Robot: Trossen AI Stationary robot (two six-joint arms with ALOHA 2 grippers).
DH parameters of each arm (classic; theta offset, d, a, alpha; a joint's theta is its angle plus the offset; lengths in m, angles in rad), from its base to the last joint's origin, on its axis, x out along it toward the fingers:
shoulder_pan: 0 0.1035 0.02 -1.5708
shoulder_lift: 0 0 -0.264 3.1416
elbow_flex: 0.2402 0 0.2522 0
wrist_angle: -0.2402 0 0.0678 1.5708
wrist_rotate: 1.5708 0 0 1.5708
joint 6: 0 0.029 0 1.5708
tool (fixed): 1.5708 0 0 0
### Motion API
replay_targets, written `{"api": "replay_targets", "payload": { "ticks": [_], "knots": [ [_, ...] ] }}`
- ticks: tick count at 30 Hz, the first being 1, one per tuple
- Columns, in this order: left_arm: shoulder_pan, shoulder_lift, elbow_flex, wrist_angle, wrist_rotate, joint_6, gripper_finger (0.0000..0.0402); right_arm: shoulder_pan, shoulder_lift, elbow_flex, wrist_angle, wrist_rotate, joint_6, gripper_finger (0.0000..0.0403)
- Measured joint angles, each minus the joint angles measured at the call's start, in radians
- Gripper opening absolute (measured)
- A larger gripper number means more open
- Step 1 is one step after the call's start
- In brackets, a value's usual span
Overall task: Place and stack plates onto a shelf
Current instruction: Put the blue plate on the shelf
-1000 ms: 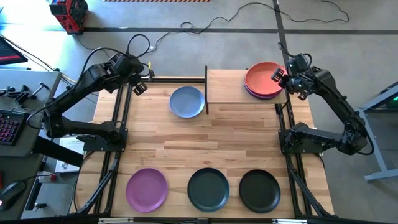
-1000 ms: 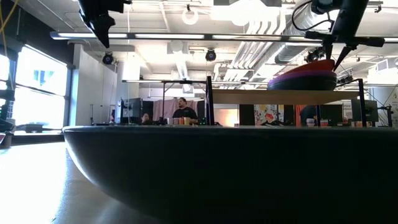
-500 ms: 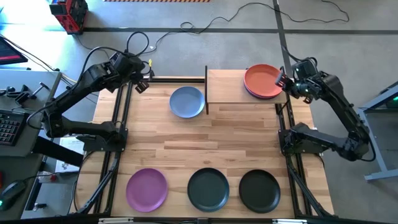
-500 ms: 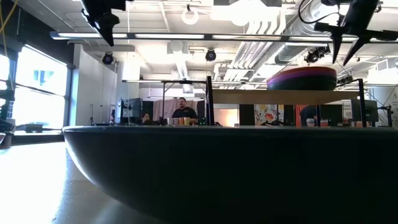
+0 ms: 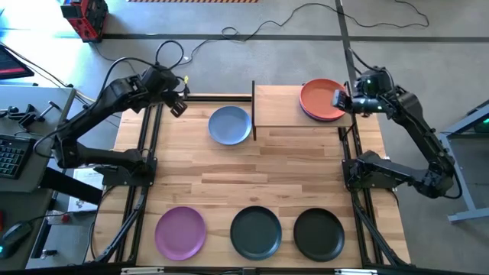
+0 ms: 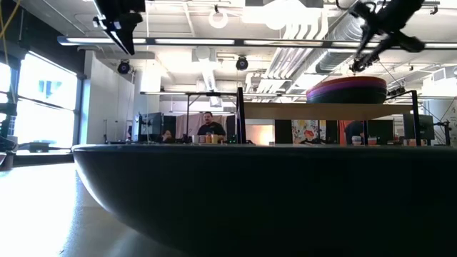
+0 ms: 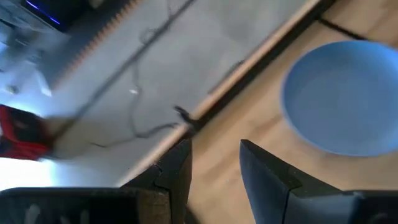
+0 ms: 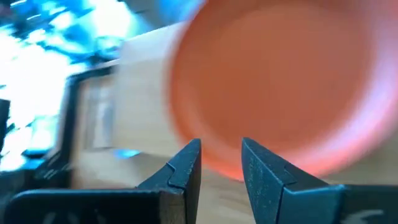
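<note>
The pale blue plate (image 5: 230,124) lies flat on the counter (image 5: 260,179), just beside the shelf (image 5: 279,106) on its left. The left end effector (image 5: 178,106) hangs above the counter's far left corner, and the plate lies to its right and slightly nearer the front edge. The left arm is judged the closer one for this plate. Being round, the plate has no long axis to align with; any rim point will serve. In the left wrist view the left end effector's fingers (image 7: 176,169) stand narrowly apart and hold nothing, with the blue plate ahead and off to one side.

The right end effector (image 5: 340,100) sits just beside the right rim of the orange plate (image 5: 321,98), which tops a stack at the shelf's right end. Its fingers (image 8: 186,163) are slightly parted and empty.

A purple plate (image 5: 180,231) and two dark plates (image 5: 257,231) (image 5: 318,234) wait along the counter's front edge, well apart from both arms.

Limits: a purple edge shows beneath the orange plate, but the number of plates in that stack cannot be counted. The low view is largely blocked by a dark plate close to the lens. The right wrist view is blurred.
</note>
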State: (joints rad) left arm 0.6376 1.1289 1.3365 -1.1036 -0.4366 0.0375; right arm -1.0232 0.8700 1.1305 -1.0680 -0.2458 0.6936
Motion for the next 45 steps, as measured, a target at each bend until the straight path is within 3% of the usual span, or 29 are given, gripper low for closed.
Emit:
{"api": "replay_targets", "payload": {
  "ticks": [7, 14, 18, 24, 40, 45],
  "knots": [
    [-0.002, 0.068, 0.000, -0.030, 0.234, -0.060, 0.0124, 0.106, 0.000, 0.000, 0.213, -0.153, -0.097, 0.0094],
    [-0.038, 0.174, 0.000, -0.029, 0.320, 0.088, 0.0124, 0.245, 0.000, 0.000, 0.397, -0.150, -0.180, 0.0094],
    [-0.066, 0.235, 0.000, -0.028, 0.374, 0.155, 0.0124, 0.306, 0.000, 0.000, 0.466, -0.084, -0.263, 0.0094],
    [-0.125, 0.309, 0.000, -0.021, 0.404, 0.248, 0.0124, 0.367, 0.001, 0.000, 0.512, 0.012, -0.341, 0.0095],
    [-0.242, 0.489, 0.000, 0.038, 0.409, 0.396, 0.0124, 0.429, 0.026, 0.000, 0.471, 0.047, -0.362, 0.0095],
    [-0.230, 0.489, -0.102, 0.103, 0.470, 0.430, 0.0124, 0.429, 0.027, 0.000, 0.424, 0.082, -0.355, 0.0095]
  ]
}}
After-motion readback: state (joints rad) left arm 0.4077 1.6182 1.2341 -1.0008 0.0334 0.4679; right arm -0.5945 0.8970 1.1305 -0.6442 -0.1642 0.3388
